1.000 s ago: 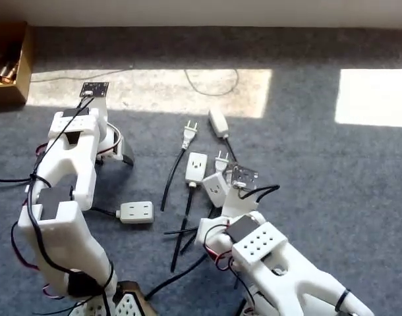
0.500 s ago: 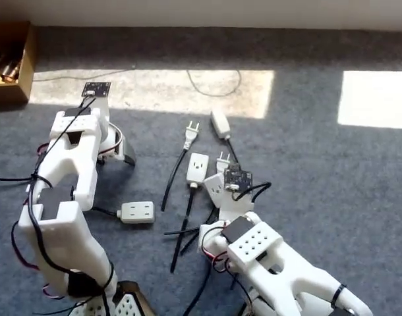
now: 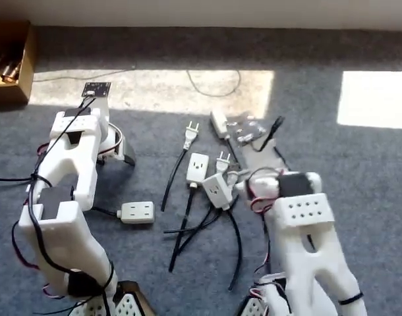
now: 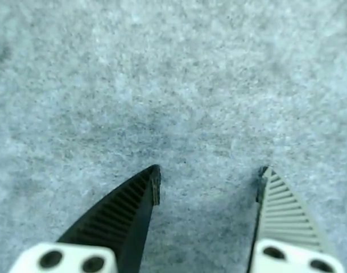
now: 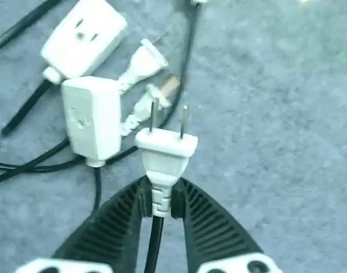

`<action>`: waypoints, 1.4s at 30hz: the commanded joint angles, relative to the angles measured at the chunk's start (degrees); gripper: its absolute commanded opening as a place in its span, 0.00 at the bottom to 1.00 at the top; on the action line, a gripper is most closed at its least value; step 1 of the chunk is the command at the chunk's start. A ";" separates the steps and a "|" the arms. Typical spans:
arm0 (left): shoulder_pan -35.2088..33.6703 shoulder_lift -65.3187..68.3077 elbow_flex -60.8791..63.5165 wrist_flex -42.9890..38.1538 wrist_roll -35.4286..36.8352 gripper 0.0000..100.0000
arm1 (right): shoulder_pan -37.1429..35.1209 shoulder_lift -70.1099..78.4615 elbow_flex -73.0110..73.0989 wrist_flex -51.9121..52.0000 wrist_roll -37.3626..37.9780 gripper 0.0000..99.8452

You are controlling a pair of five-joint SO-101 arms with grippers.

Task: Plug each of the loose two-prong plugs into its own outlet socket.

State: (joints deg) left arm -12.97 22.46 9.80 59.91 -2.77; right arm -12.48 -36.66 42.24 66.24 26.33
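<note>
- The grey carpet (image 3: 359, 178) lies under everything. My left pincer (image 4: 210, 173) hangs over a bare patch of it, jaws spread wide, with nothing between them.
- The left arm (image 3: 72, 164) and right arm (image 3: 303, 230) flank the tangle of cords, one on each side.
- My right pincer (image 5: 161, 189) is clamped tight on the neck of the held plug (image 5: 165, 149), where its black cord (image 5: 153, 244) joins. Both prongs stick out past the fingertips, free and in no socket.
- The triple socket (image 3: 136, 212) sits near the left arm, well apart from the right pincer.
- The near socket (image 5: 91, 125) lies just beside the held plug, slightly ahead of the right pincer and off to one side.
- The far socket (image 5: 82, 37) lies farther ahead of that pincer, beyond the near socket, face up.
- A loose plug (image 3: 190, 133) lies on the carpet between the two arms.
- Two small plugs (image 5: 144, 61) lie just beyond the held plug's prongs, between it and the far socket.
</note>
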 commanded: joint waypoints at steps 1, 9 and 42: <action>0.48 0.40 -1.36 -0.53 0.00 0.27 | 3.91 5.14 -13.49 9.27 15.47 0.01; 0.48 -0.22 -7.78 10.20 -5.54 0.27 | -8.13 14.55 -16.40 18.86 27.78 0.01; -5.14 -89.01 54.55 -2.11 -19.25 0.45 | -36.70 3.82 9.10 -24.04 -9.58 0.01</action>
State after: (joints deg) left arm -21.85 -60.26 61.05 59.65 -21.76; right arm -49.41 -30.59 51.21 44.62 17.63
